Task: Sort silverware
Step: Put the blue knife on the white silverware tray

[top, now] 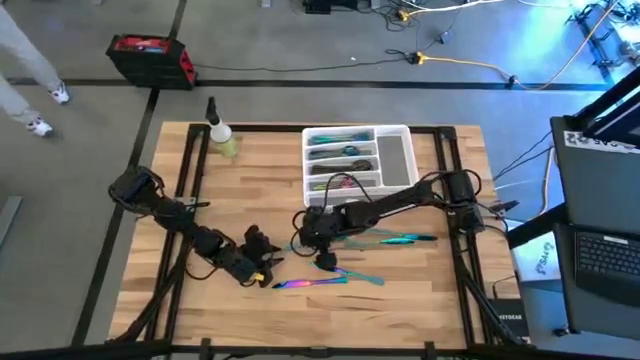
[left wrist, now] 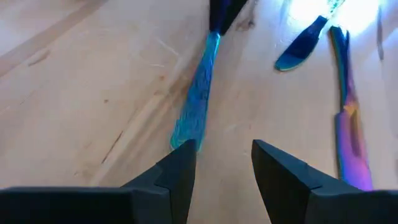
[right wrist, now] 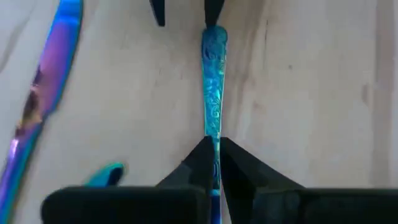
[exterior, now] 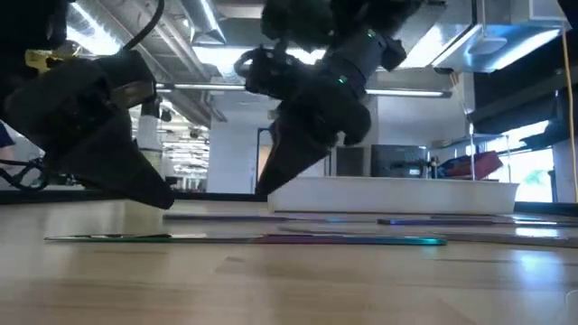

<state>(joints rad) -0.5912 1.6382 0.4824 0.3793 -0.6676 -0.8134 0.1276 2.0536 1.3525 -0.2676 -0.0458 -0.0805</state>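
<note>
1. Left of centre, high view: left gripper [top: 262,277] low over the table [top: 150,290], fingers apart and holding nothing. In its wrist view the open fingers [left wrist: 177,171] straddle one end of a teal piece [left wrist: 198,102].
2. Centre: right gripper [top: 322,262] nearly shut just above the middle of that teal piece [right wrist: 213,87], which lies flat on the wood.
3. Lower centre: knife [top: 305,283], loose. Right of centre: more loose pieces [top: 405,238]. Upper centre: white tray [top: 395,160], already holding some.
4. Risk, my judgement: both grippers at one slim piece; fingers could collide, or a thin pinch could slip or pivot.
5. Materials: embossed, glossy, iridescent metal, flat and narrow; grained butcher-block wood; smooth plastic tray.
</note>
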